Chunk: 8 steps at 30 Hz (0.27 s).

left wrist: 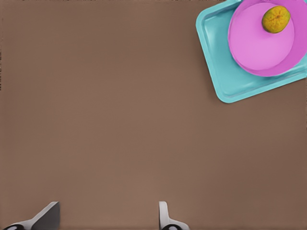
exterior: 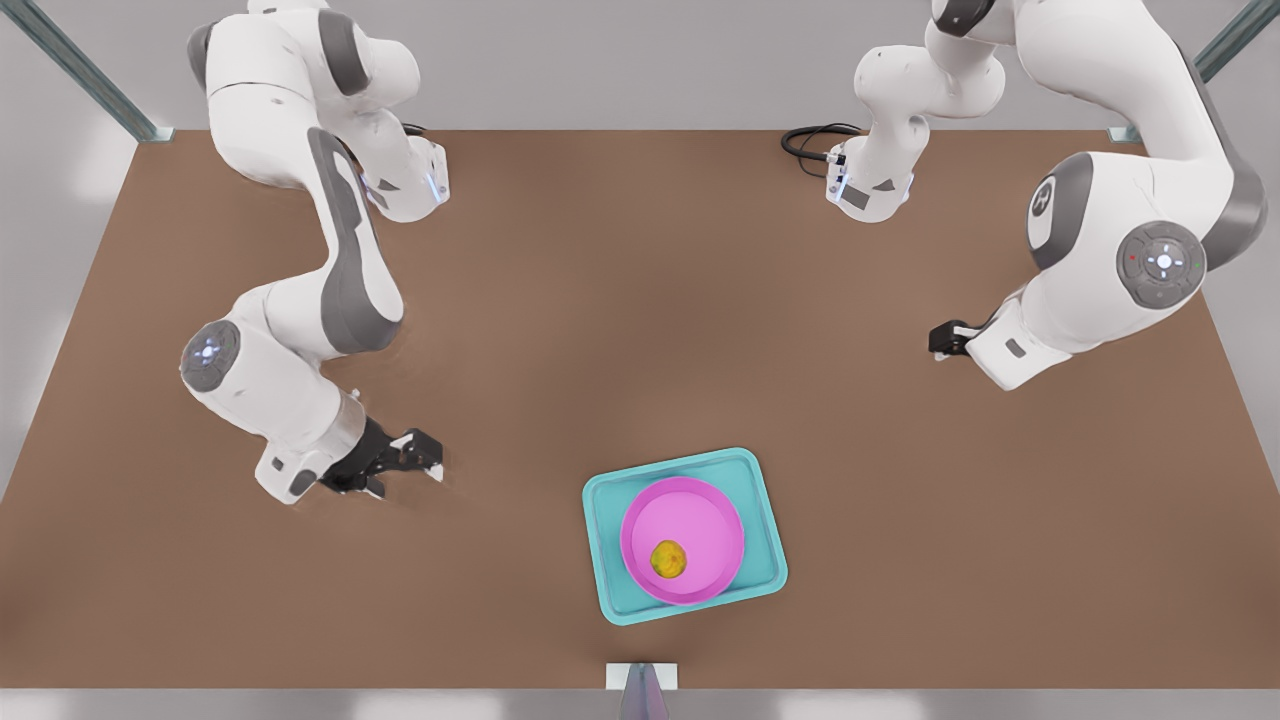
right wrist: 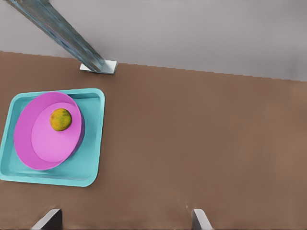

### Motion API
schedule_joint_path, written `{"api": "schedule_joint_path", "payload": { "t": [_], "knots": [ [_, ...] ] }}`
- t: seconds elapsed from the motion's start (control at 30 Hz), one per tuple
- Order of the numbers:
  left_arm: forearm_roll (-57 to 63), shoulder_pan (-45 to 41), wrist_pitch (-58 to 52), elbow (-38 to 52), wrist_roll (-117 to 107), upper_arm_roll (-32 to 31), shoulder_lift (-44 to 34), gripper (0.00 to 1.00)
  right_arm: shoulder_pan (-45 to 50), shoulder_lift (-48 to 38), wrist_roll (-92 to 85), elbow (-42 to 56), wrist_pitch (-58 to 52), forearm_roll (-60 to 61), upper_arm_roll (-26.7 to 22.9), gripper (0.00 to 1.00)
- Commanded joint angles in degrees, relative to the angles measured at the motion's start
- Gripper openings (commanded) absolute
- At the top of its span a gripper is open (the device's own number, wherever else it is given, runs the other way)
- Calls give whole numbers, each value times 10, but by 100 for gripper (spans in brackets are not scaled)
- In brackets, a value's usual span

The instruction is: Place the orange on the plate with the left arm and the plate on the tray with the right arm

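Observation:
The orange lies in the pink plate, off its centre. The plate rests inside the teal tray near the table's front edge. My left gripper hangs at the front view's right, open and holding nothing, well away from the tray. Over at the front view's left, my right gripper is low over the table, also open with nothing in it, a short way from the tray.
A metal post foot stands at the table's front edge just beyond the tray. A black cable lies by the arm base at the back. Bare brown tabletop stretches between the arms.

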Motion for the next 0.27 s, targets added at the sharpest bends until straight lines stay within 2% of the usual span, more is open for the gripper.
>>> {"api": "schedule_joint_path", "payload": {
  "t": [0.0,0.07,0.23],
  "knots": [
    [-2,-2,1,1,-1,-3,1,100,-21,-76,-87,0,-342,-173,-4,100],
    [-1,-1,1,20,0,-3,12,100,-29,-121,-87,1,-390,-175,-4,100],
    [1,-1,-2,24,1,0,23,100,-29,-105,-82,7,-403,-185,-5,100]
  ]
}}
